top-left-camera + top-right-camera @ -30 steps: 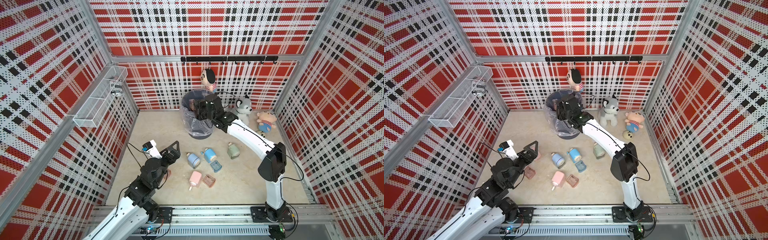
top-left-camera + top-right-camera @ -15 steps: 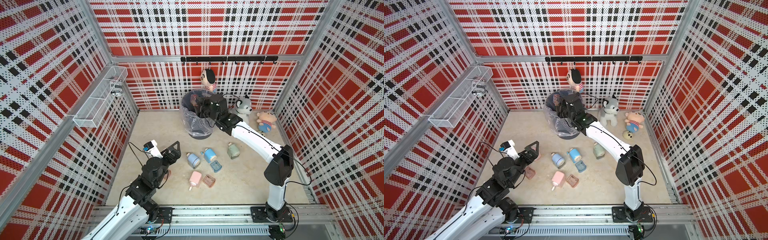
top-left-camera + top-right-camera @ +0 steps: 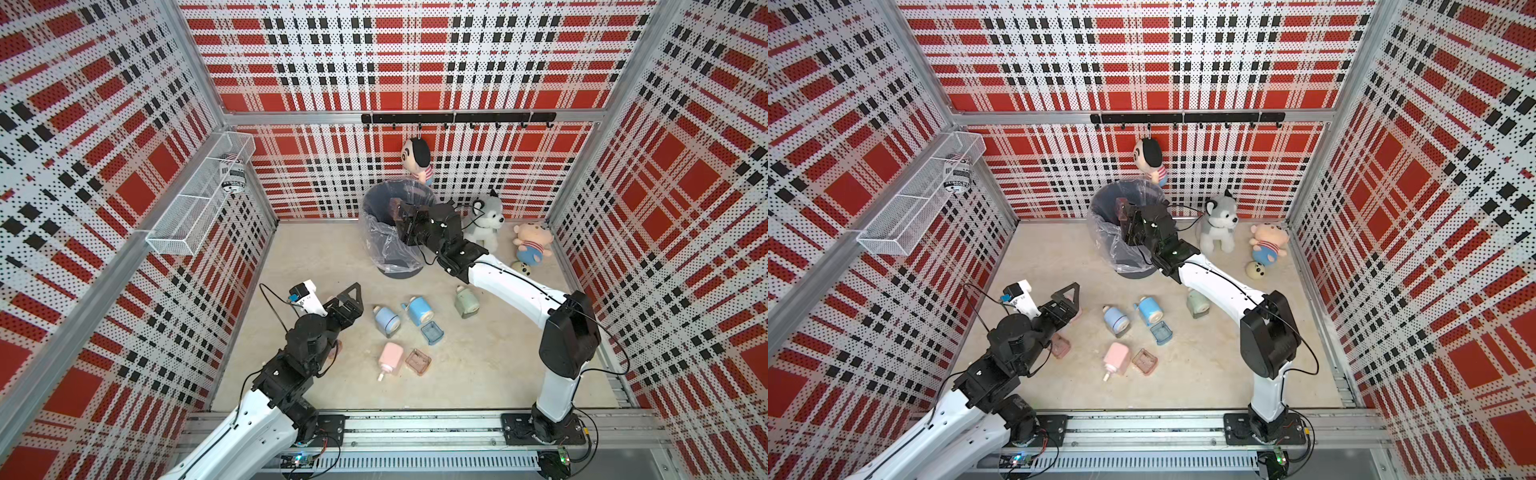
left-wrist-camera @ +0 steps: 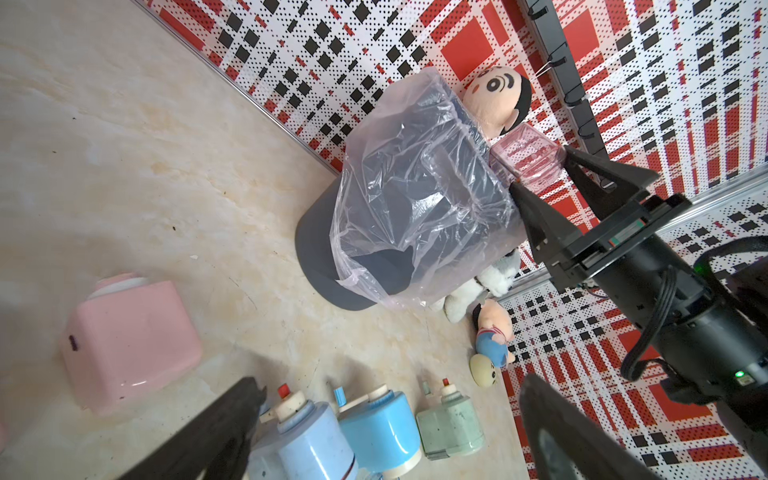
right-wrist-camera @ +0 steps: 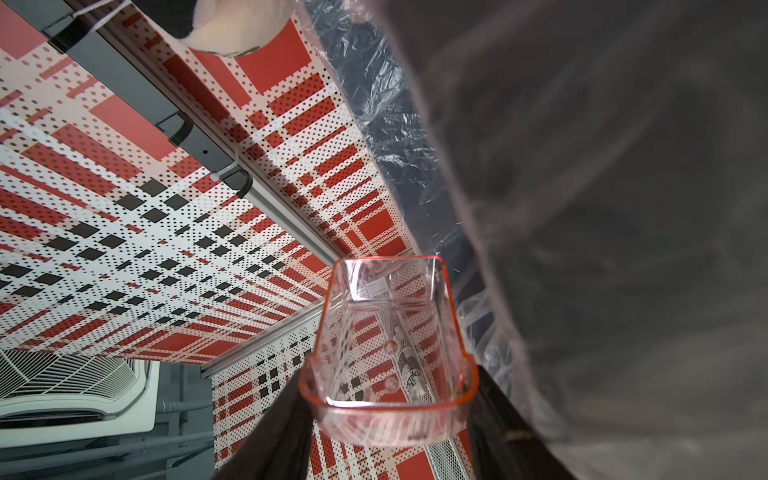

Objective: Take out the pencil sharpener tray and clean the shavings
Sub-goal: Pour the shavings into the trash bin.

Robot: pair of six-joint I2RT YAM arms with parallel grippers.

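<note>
The right end effector is clamped on one end of the clear pink sharpener tray. In both top views the tray is only a dark sliver ahead of it. The tray hangs tipped at the mouth of the bag-lined bin, whose dim inside cannot be made out. The left end effector hovers, jaws wide apart and holding nothing, above sharpeners lying on the desk. Another tray is half hidden beneath its arm.

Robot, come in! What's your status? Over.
Left claw open, holding nothing. Right claw shut on pink tray, tipped at the bin mouth. Tray looks empty; nothing in the way.
</note>
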